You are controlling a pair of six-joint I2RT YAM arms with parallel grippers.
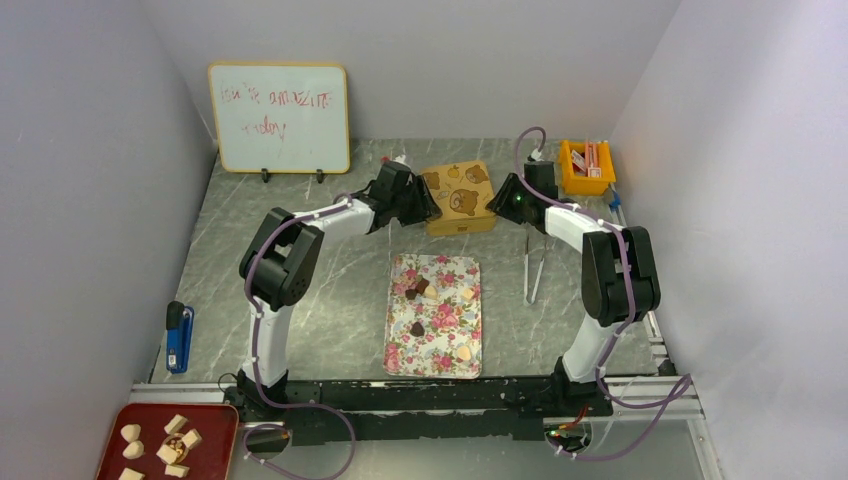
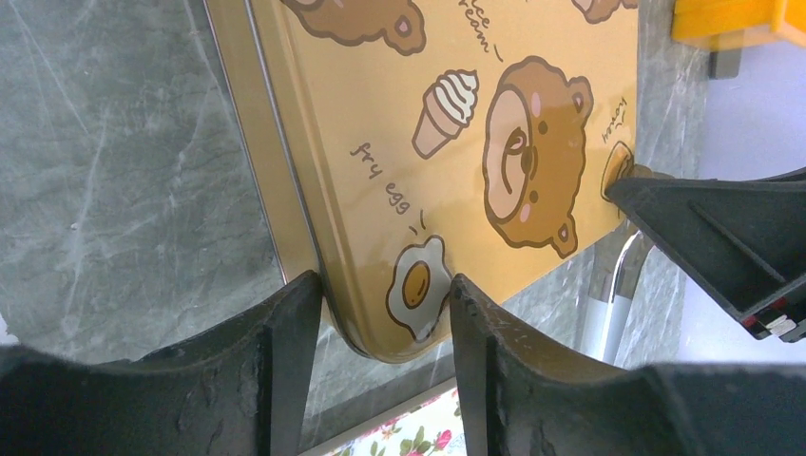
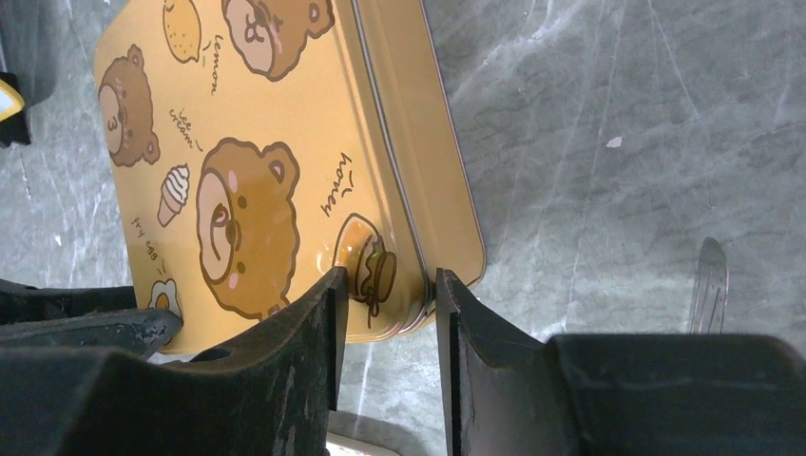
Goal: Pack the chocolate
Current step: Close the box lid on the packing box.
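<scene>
The chocolate [image 1: 415,290] lies as several small dark and cream pieces on a floral tray [image 1: 440,270] mid-table. Behind the tray sits a yellow bear-print tin [image 1: 458,190], lid on. My left gripper [image 1: 428,205] is at the tin's near left corner. In the left wrist view that gripper [image 2: 385,285] is opening around the fried-egg corner of the tin [image 2: 380,114], one finger on the side wall and one on the lid. My right gripper [image 1: 497,205] is at the near right corner. In its own view the right gripper [image 3: 390,275] is closed across the honey-pot corner of the tin [image 3: 276,123].
Metal tongs [image 1: 534,265] lie right of the tray. An orange bin [image 1: 586,166] stands at the back right and a whiteboard [image 1: 279,118] at the back left. A blue tool [image 1: 179,336] lies at the left edge. A red tray [image 1: 115,465] with pale chunks sits near left.
</scene>
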